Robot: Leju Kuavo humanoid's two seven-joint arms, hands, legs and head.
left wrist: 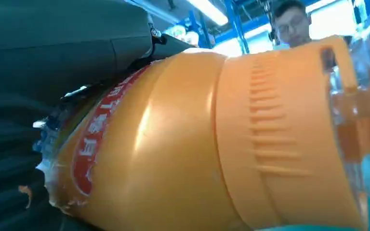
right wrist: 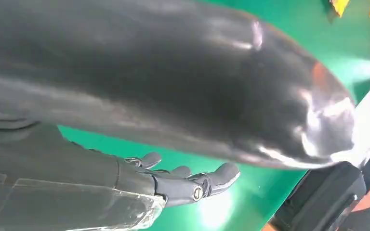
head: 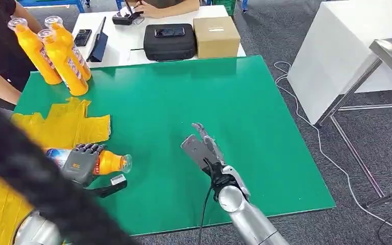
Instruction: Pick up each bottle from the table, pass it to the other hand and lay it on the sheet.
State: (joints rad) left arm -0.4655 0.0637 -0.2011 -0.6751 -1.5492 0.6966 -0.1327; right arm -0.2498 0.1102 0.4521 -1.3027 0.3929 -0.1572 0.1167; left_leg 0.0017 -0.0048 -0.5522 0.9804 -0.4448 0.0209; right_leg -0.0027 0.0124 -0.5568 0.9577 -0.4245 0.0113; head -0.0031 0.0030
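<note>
An orange bottle (head: 107, 162) is gripped lying sideways by the left hand (head: 81, 164) near the surface's (head: 265, 132) left edge; the right hand (head: 204, 148) is held open, empty, near the front edge.

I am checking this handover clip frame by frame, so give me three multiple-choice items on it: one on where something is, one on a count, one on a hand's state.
1. Where do the upright bottles stand?
A. the far left corner of the green table
B. on the cardboard box
C. on the floor

2. How many bottles stand upright there?
A. one
B. three
C. five

3. How is the right hand?
A. gripping a bottle
B. pressing the black case
C. open, holding nothing

Key: 1 A, they cluster at that corner. 2 B, three caps show. 3 C, its fingers are spread above the table; the left hand holds the lying bottle.
</note>
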